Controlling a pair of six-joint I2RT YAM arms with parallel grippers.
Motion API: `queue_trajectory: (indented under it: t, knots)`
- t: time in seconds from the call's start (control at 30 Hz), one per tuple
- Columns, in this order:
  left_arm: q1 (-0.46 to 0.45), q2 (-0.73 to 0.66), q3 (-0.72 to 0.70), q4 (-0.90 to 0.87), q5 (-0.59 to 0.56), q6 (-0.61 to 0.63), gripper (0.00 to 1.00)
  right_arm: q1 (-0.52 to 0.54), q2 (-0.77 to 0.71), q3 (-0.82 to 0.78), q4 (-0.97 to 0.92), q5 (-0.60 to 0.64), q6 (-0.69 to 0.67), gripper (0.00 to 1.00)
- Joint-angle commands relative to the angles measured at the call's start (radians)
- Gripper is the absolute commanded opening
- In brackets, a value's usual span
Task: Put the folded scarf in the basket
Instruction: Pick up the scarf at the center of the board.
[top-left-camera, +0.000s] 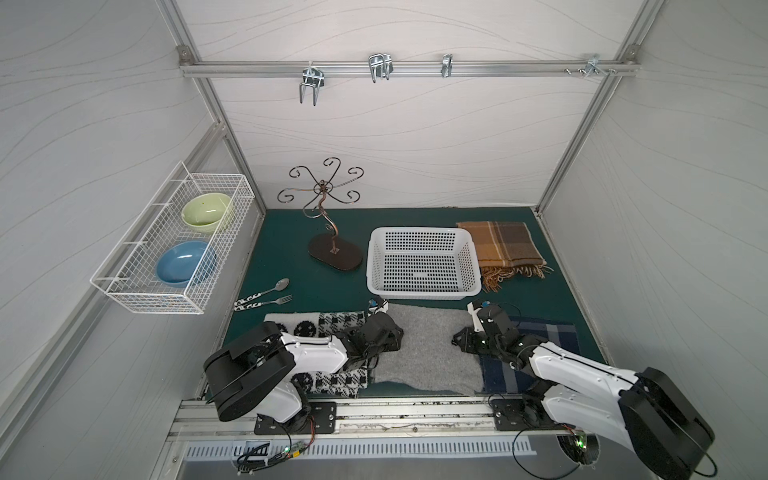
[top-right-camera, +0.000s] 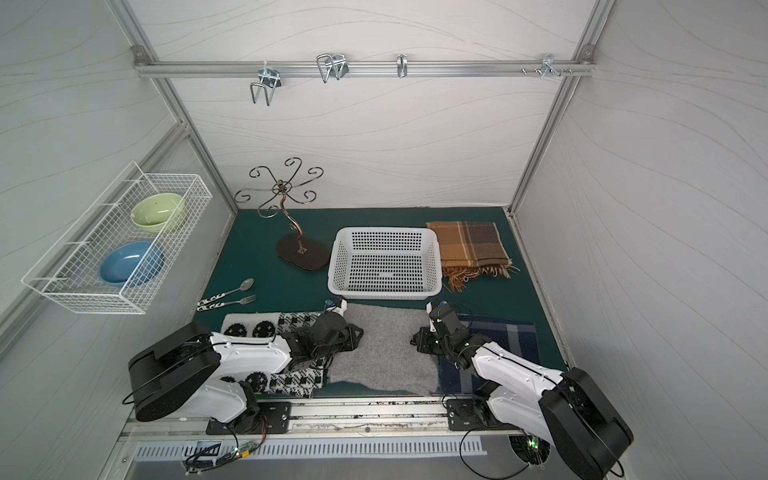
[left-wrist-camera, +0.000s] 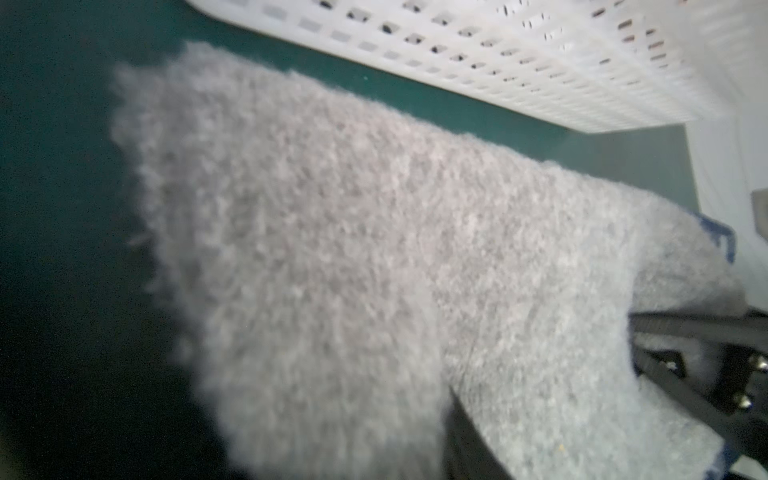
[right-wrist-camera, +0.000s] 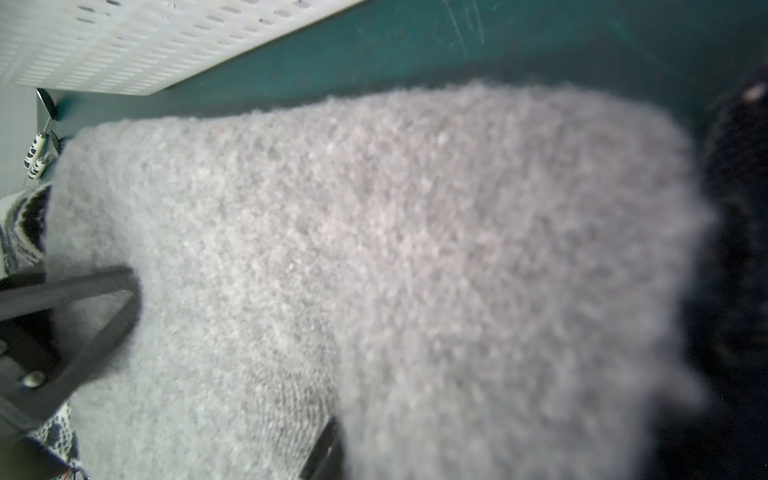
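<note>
Scarf (top-left-camera: 424, 345) of grey fleece, folded, lies on the green mat (top-left-camera: 324, 282) just in front of the white perforated basket (top-left-camera: 424, 296), outside it and between the two arms; the left gripper (top-left-camera: 397, 332) pinches its left edge and the right gripper (top-left-camera: 457, 336) its right edge, both sets of fingers narrow on the fabric. A brown plaid scarf (top-left-camera: 500, 249) lies just right of the basket, while a black-and-white patterned cloth (top-left-camera: 328, 324) and a blue checked cloth (top-left-camera: 548, 332) flank the grey one

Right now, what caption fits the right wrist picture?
A fuzzy grey folded scarf fills the frame, white perforated plastic basket just beyond.
</note>
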Motion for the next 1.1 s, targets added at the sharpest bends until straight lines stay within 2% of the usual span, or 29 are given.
queue_trajectory:
  t: [0.0, 0.2, 0.53, 0.73, 0.93, 1.0, 1.07]
  knots:
    - [-0.007, -0.011, -0.005, -0.121, 0.091, 0.017, 0.02, 0.018, 0.033, -0.025, -0.059, -0.014, 0.000, 0.06]
    - [-0.008, -0.146, 0.032, -0.257, 0.056, 0.053, 0.00, 0.034, -0.046, 0.012, -0.123, -0.015, -0.016, 0.00]
    - [-0.034, -0.410, 0.111, -0.456, 0.032, 0.065, 0.00, 0.108, -0.265, 0.182, -0.409, 0.032, -0.052, 0.00]
    - [-0.050, -0.563, 0.225, -0.598, 0.004, 0.091, 0.00, 0.139, -0.347, 0.316, -0.543, 0.050, -0.072, 0.00]
    - [-0.050, -0.545, 0.422, -0.720, -0.065, 0.177, 0.00, 0.127, -0.300, 0.553, -0.619, 0.049, -0.160, 0.00]
    - [-0.043, -0.492, 0.522, -0.766, -0.089, 0.221, 0.00, 0.081, -0.247, 0.658, -0.645, 0.030, -0.211, 0.00]
    - [-0.009, -0.430, 0.611, -0.778, -0.052, 0.255, 0.00, -0.001, -0.176, 0.743, -0.666, -0.041, -0.253, 0.00]
